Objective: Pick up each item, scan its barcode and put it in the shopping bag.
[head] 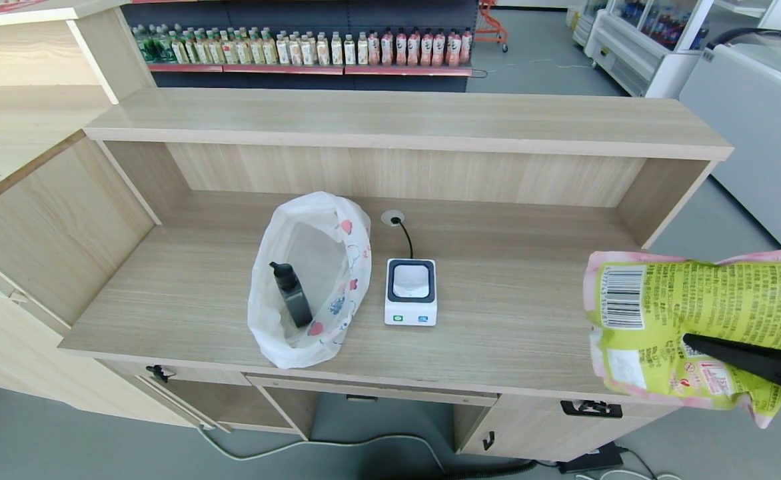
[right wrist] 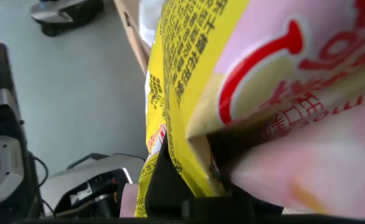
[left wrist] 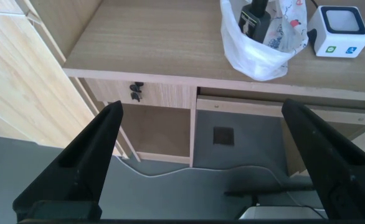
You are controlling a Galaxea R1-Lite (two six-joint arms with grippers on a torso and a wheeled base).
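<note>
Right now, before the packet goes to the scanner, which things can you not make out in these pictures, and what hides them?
- The packet: head view, the right edge cuts off its far end.
- The right hand: head view, one finger lies on the packet; the packet hides the other.
- The bottle in the shopping bag: left wrist view, the top edge cuts off its cap, the bag's near wall hides its base.

Counter (head: 510, 313) matt wood – shopping bag (head: 347, 280) thin plastic – pouch (head: 690, 313) glossy.

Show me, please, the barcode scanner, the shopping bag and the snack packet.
barcode scanner (head: 412, 281): head view, top window.
shopping bag (head: 261, 293): head view, left wall.
snack packet (head: 697, 293): head view, green back.
</note>
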